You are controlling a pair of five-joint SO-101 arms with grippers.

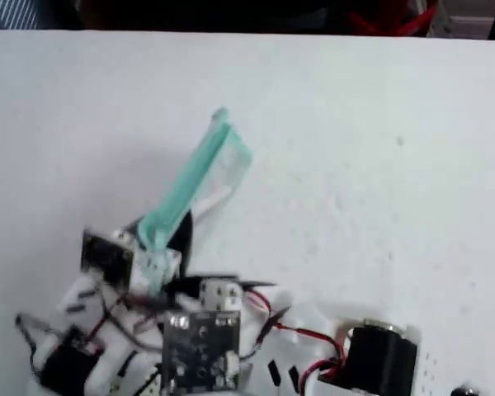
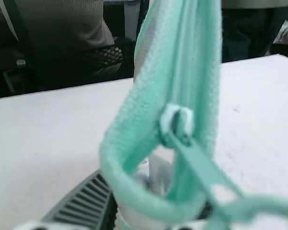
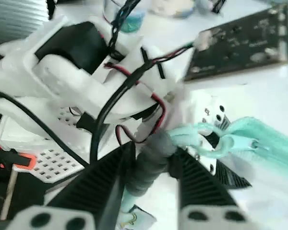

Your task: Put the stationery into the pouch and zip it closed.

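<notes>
High view: left gripper (image 1: 157, 241) is clamping the mint pouch (image 1: 200, 165), tilted over the desk left of centre, likely steadying it; right gripper (image 3: 153, 152) is pinching a grey rod (image 3: 149, 168) beside the zip pull (image 3: 224, 142), seemingly for zipping.

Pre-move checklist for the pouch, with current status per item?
1. Left gripper grips the pouch: ok. The pouch is up off the table, its lower end clamped.
2. Zipper slider located: ok. It is near the held end, and the pull tab is free.
3. Right gripper on the pull tab: not ok. A grey cylindrical item sits between its fingers, and the tab lies beyond them.
4. Zip open or closed: cannot tell.
5. Stationery inside the pouch: cannot tell.
</notes>
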